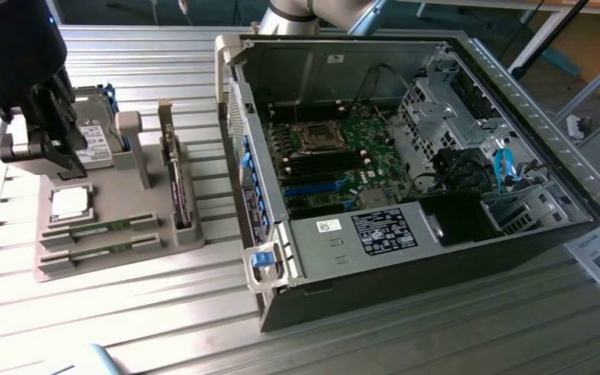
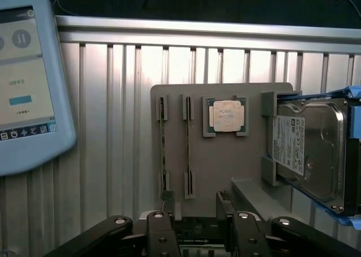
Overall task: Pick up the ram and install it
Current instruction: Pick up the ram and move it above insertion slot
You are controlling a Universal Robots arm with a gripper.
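Observation:
Two ram sticks stand on edge in the slots of a grey holder tray (image 1: 123, 269): one ram stick (image 1: 99, 228) and a second ram stick (image 1: 99, 251) beside it. In the wrist view they are thin green strips, ram stick (image 2: 162, 147) and ram stick (image 2: 188, 147). My gripper (image 1: 55, 156) hangs over the far end of the tray, near the hard drive, apart from the ram. In the wrist view the gripper (image 2: 197, 234) is open, with nothing held between its dark fingers (image 2: 161, 237).
The tray also holds a silver processor (image 2: 225, 116), a hard drive (image 2: 307, 150) and an upright expansion card (image 1: 180, 191). An open computer case (image 1: 550, 148) with its motherboard (image 1: 331, 156) lies at the exterior view's right. A tablet (image 2: 22, 82) lies beside the tray.

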